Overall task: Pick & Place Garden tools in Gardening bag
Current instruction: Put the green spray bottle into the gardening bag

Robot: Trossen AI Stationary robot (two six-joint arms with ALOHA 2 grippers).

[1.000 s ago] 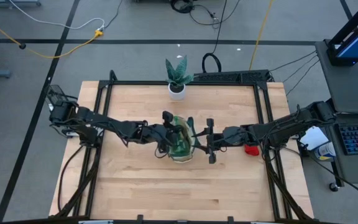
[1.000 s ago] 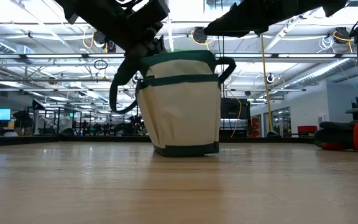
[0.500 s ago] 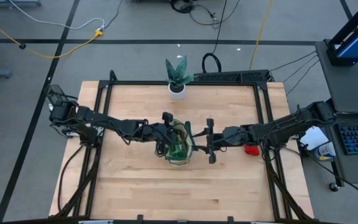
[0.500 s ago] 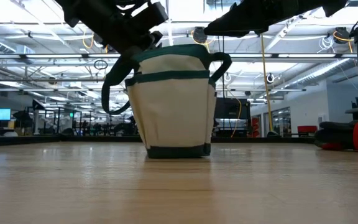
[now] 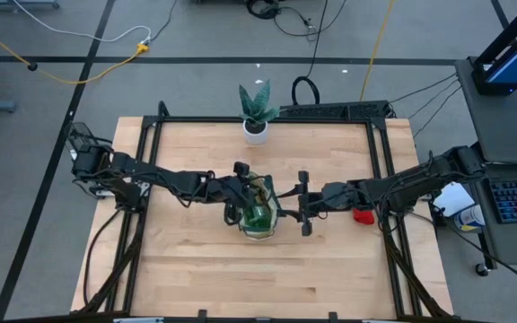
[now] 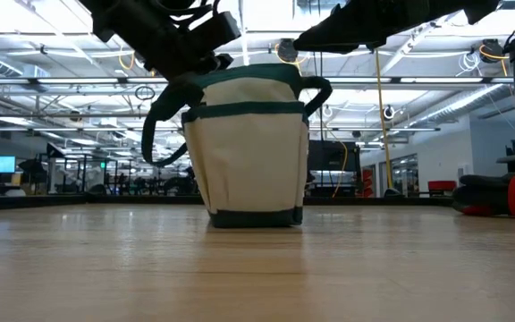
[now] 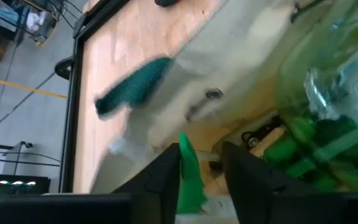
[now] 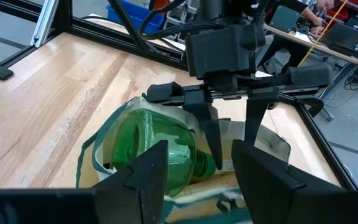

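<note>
because the small beige canvas gardening bag with dark green trim [image 5: 260, 217] stands upright at the frame's centre on the pale wooden table [image 5: 196, 278], a translucent green spray bottle [image 8: 157, 149] is lowered inside by the left claw [image 8: 230, 134], fingers parted; the right claw [image 5: 302, 205] waits spread just beside it.

Bright overhead light; left wrist view blurred.
</note>
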